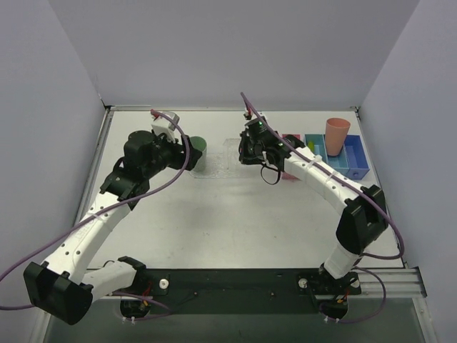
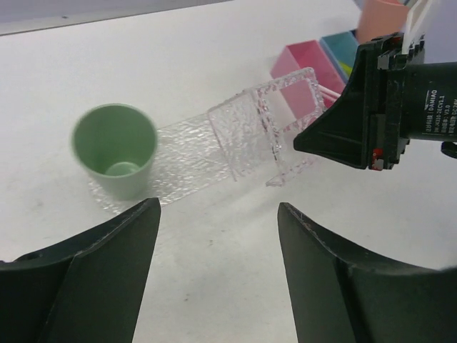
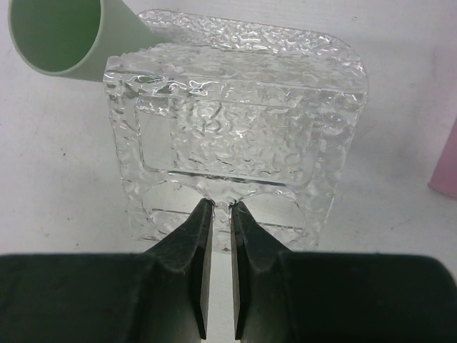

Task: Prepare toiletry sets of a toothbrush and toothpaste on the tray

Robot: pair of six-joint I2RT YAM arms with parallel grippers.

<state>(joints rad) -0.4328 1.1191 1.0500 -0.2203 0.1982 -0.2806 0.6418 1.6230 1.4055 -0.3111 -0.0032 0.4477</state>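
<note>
The clear bumpy tray (image 1: 218, 166) lies between the two arms. A green cup (image 1: 198, 148) stands on its left end. My right gripper (image 3: 218, 207) is shut on the near edge of the tray (image 3: 235, 128), on the thin strip between two round cut-outs. In the left wrist view that end of the tray (image 2: 260, 125) looks raised off the table in the right gripper (image 2: 303, 141). My left gripper (image 2: 218, 209) is open and empty, above bare table left of the cup (image 2: 116, 148). A lime-green tube (image 1: 312, 145) shows in a bin. I cannot make out the toothbrush.
A pink bin (image 1: 293, 140) sits just right of the right gripper, partly hidden by the arm. A blue bin (image 1: 351, 158) stands further right with a salmon cup (image 1: 337, 136) in it. Grey walls close in the table on three sides.
</note>
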